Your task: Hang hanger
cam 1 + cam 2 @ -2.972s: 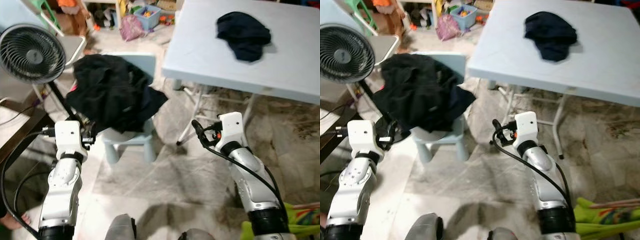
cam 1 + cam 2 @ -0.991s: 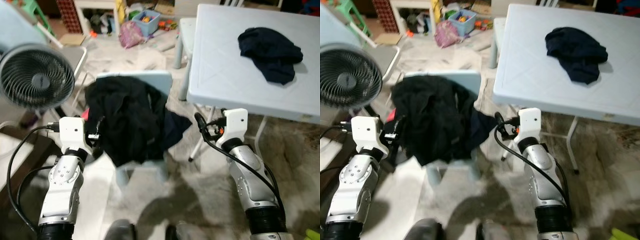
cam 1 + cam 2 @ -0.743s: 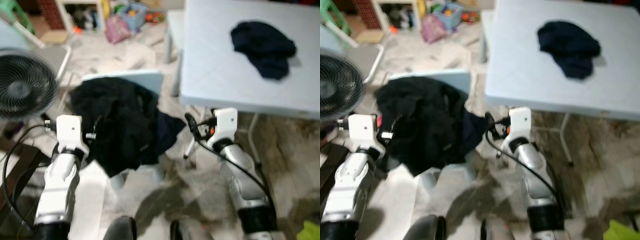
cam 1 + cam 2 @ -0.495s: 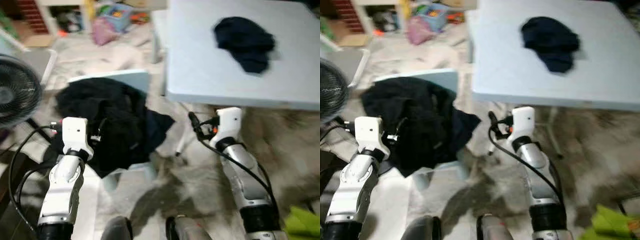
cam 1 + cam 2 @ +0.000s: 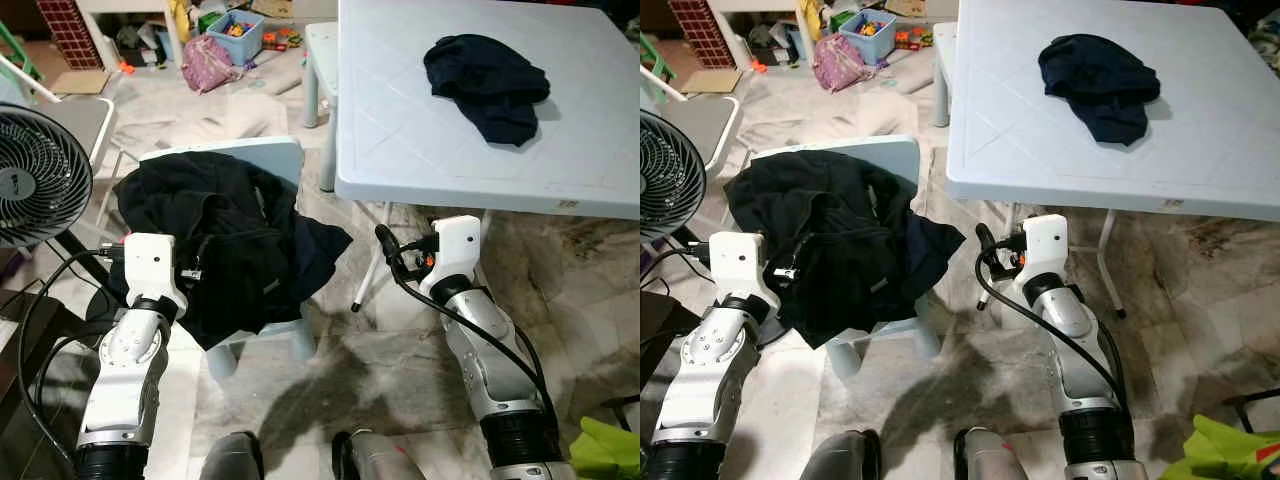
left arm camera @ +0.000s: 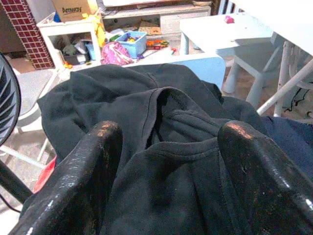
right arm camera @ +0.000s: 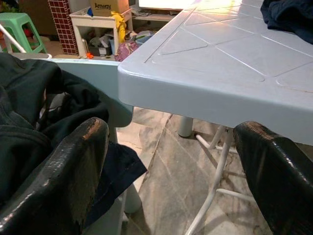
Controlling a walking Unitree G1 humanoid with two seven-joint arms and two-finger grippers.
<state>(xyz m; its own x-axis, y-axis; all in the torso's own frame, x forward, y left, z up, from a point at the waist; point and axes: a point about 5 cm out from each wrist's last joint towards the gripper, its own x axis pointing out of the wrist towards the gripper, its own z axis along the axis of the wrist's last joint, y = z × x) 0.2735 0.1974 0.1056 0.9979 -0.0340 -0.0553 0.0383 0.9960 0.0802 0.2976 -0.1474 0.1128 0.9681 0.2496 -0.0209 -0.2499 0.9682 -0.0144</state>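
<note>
No hanger can be made out. A heap of black clothes (image 5: 215,240) is draped over a small pale-blue chair (image 5: 250,155). My left gripper (image 5: 190,272) is held low at the heap's left edge, open, its fingers (image 6: 83,176) wide apart with the black cloth (image 6: 161,112) just ahead of them. My right gripper (image 5: 385,250) hangs open below the near edge of the pale-blue table (image 5: 420,130), to the right of the chair, holding nothing. A dark crumpled garment (image 5: 487,70) lies on the tabletop.
A black floor fan (image 5: 35,190) stands at the left, close to my left arm. White table legs (image 5: 372,265) slant down near my right gripper. Toys and a blue bin (image 5: 238,30) clutter the far floor. Something green (image 5: 605,450) lies at the lower right.
The whole view has swung and steadied from blur to sharp as the camera moved. Both arms keep the same raised pose with their fingers apart.
</note>
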